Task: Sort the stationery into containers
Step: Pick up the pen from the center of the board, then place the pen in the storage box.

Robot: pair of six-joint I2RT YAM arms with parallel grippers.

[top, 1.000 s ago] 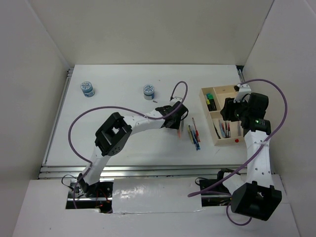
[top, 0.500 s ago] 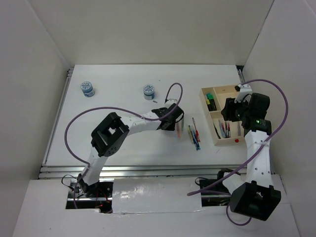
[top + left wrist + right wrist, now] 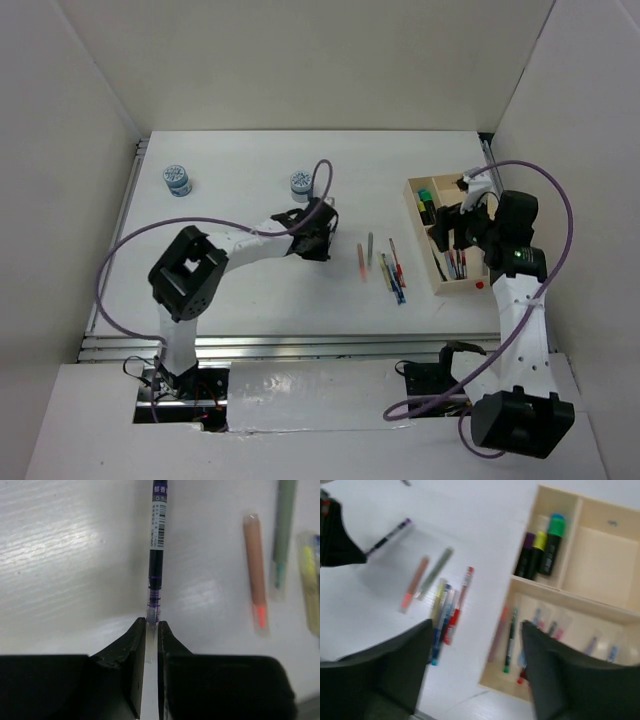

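My left gripper (image 3: pixel 152 622) is shut on the clear end of a purple pen (image 3: pixel 157 545), which sticks straight out ahead of the jaws over the white table. In the top view this gripper (image 3: pixel 320 232) is left of the loose pens (image 3: pixel 393 268). An orange pencil (image 3: pixel 255 580) and a grey pen (image 3: pixel 282 530) lie to its right. My right gripper (image 3: pixel 477 675) is open and holds nothing, hovering over the wooden tray (image 3: pixel 455 288). Highlighters (image 3: pixel 540 550) fill one far compartment and pens (image 3: pixel 510 640) lie in the near one.
Two round blue-white pots (image 3: pixel 178 179) (image 3: pixel 301 185) stand at the back left of the table. A row of red, blue and yellow pens (image 3: pixel 445 617) lies just left of the tray. White walls close in the table on three sides.
The left gripper has shut on the purple pen and moved left, away from the row of pens. The right gripper has opened wider above the tray.
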